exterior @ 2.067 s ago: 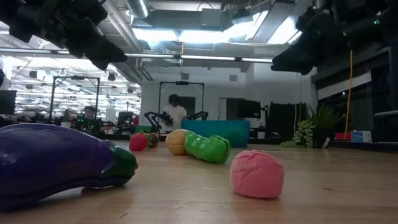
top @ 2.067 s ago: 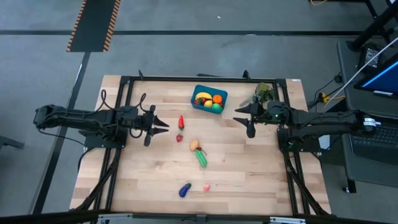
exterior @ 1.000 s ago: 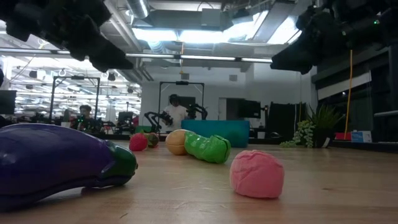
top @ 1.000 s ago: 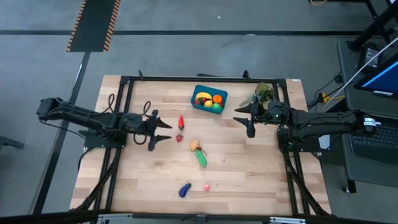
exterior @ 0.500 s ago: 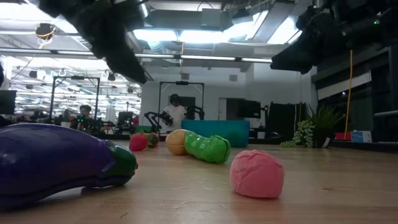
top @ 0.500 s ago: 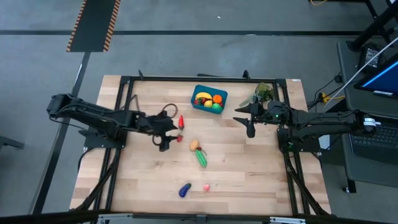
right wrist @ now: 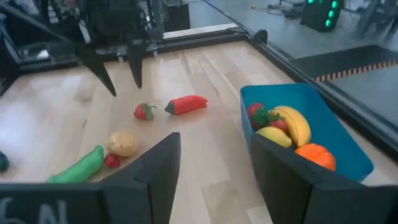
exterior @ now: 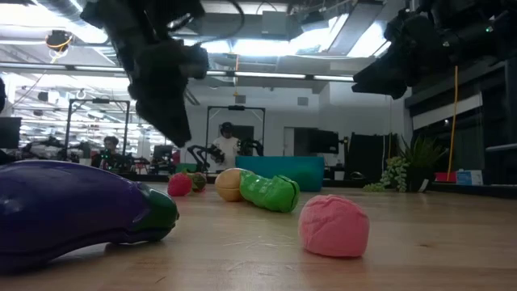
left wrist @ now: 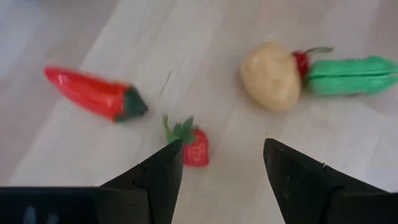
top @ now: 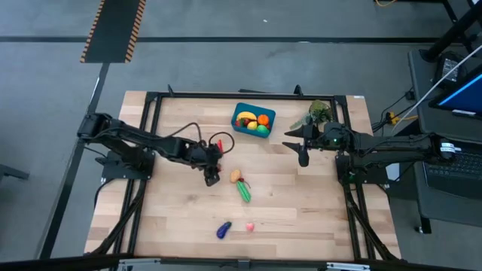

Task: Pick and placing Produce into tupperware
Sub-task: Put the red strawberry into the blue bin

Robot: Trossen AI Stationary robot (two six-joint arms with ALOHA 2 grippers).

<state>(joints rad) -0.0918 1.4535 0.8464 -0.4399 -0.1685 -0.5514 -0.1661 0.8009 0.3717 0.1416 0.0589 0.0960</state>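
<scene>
Left hand (left wrist: 217, 165) open, strawberry (left wrist: 195, 147) partly hidden

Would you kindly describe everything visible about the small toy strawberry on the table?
The toy strawberry is a small red piece with a green leafy top, looking like soft fabric. It lies on its side on the bare wooden table, touching nothing. The red pepper lies close by, the tan potato a little farther. The left pincer hangs open just above it, not yet gripping.

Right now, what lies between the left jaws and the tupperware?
In the right wrist view, the strawberry and red chili pepper lie between the left gripper and the tupperware.
</scene>
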